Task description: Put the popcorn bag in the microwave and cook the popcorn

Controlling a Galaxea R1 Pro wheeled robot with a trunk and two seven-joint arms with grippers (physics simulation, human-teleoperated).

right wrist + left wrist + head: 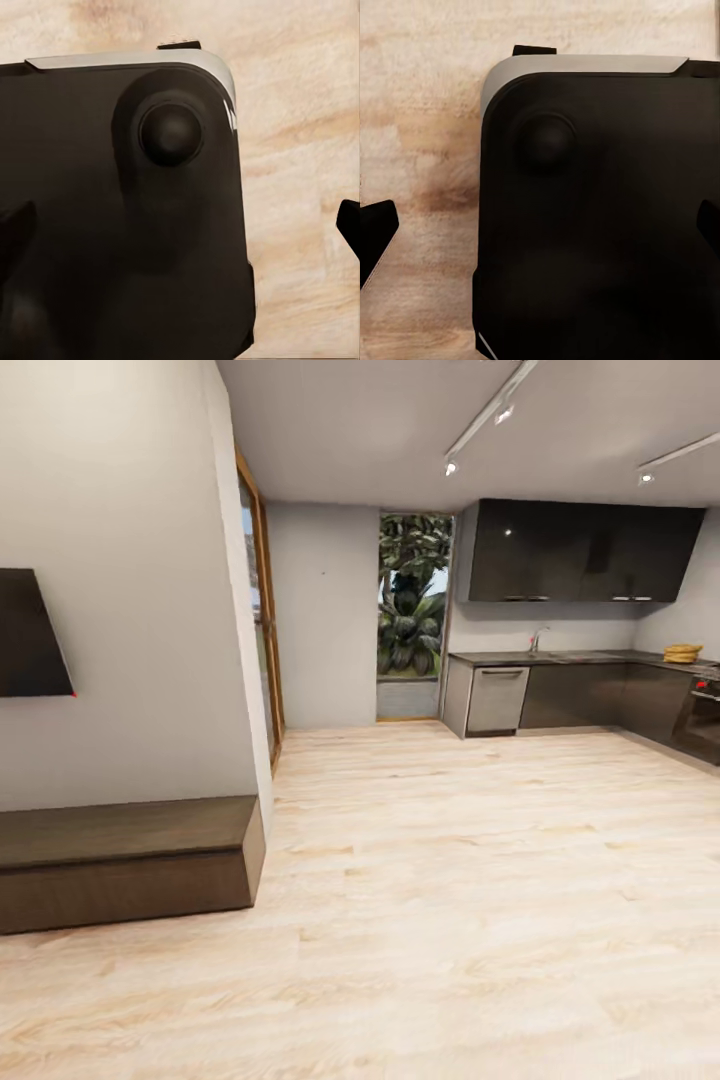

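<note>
The kitchen lies ahead at the right of the head view, across a wood floor. Its grey countertop [560, 657] runs over dark cabinets along the back wall and turns the corner at the right. A small tan-yellow thing [683, 653] sits on it at the far right; it looks like the popcorn bag but is too small to be sure. The microwave and the popcorn are out of view. My left gripper [540, 232] hangs open over my own dark base [600, 225]. My right gripper [180, 229] is open too, above the base [112, 225], with nothing between its fingers.
A steel dishwasher [497, 700] stands under the counter, with a tap [536, 639] above it and dark wall cabinets [580, 550]. An oven front [703, 720] shows at the right edge. A low dark bench [125, 860] and a wall corner [250, 660] stand at the left. Light wood floor [450, 880] stretches between.
</note>
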